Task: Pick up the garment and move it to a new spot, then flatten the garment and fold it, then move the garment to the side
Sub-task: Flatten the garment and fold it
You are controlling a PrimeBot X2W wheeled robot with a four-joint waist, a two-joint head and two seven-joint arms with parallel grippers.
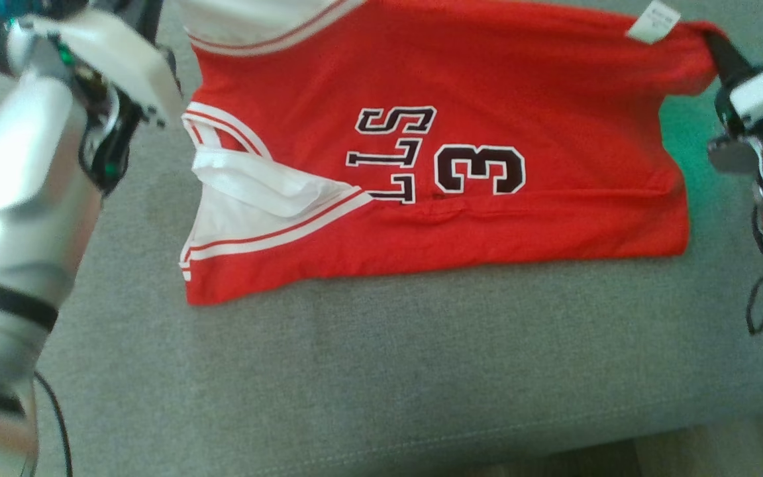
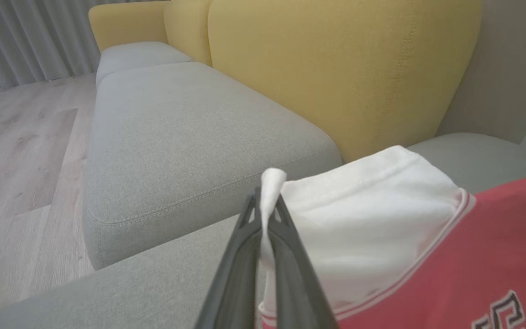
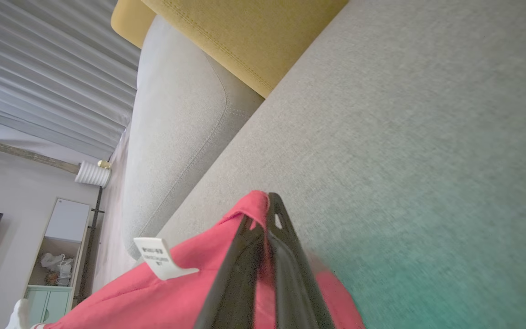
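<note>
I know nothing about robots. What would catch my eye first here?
The bright red sleeveless jersey with white trim and a dark number 3, spread across the grey fabric sofa seat in the middle of the head view. The left claw is shut on its white edge and the right claw on a red corner beside a small white label. Behind rise mustard-yellow back cushions.

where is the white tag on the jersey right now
In the head view the white tag sticks up at the upper right edge of the jersey, just left of the right gripper that pinches that red corner.
</note>
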